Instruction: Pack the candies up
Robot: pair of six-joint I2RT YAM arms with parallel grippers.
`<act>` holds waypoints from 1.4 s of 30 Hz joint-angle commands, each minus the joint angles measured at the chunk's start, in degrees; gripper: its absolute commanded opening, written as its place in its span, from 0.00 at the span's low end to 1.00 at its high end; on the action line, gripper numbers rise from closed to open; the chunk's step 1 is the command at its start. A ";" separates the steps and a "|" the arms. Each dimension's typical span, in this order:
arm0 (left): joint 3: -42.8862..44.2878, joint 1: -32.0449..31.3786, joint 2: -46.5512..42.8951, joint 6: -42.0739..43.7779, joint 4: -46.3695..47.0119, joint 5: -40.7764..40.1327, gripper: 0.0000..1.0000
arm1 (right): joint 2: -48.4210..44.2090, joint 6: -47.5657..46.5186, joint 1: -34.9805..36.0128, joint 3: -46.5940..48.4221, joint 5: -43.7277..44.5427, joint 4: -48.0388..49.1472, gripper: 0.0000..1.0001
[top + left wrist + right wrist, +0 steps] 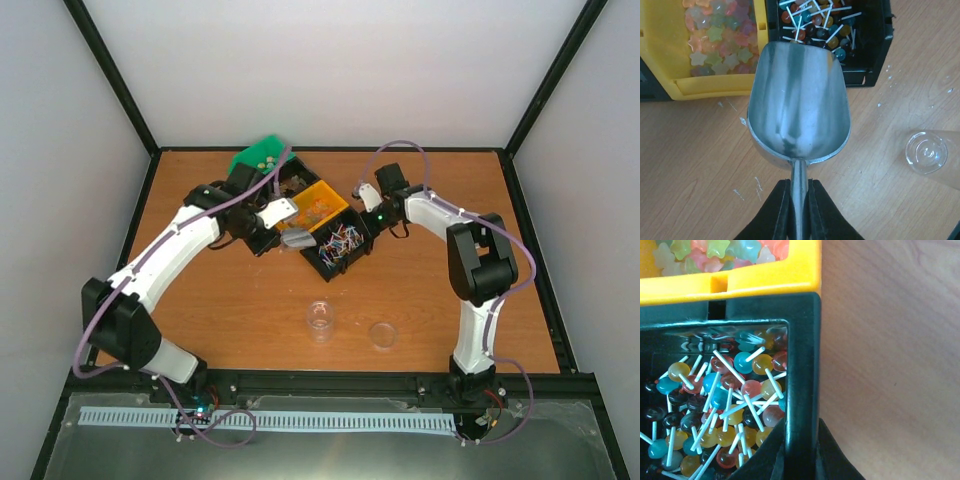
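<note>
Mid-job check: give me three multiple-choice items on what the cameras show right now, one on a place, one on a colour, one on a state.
1. Where is the clear jar?
A. Inside a bin
B. Tipped over by the far wall
C. Upright on the table, between the bins and the arm bases

2. What colour is the bin that holds the star candies?
A. Green
B. Yellow
C. Black

3. What state is the scoop in?
A. Empty, its handle held in the left jaws
B. Heaped with candy
C. Lying loose on the table

Answers:
1 C: the top view shows it standing alone on bare wood.
2 B: the yellow bin walls them in, as the left wrist view shows.
3 A: its bowl is bare metal and the jaws pinch the handle.
</note>
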 commanded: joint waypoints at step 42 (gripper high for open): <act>41.85 -13.74 33.02 3.80 -34.10 -21.30 0.01 | -16.24 21.38 4.24 -20.75 4.77 20.38 0.03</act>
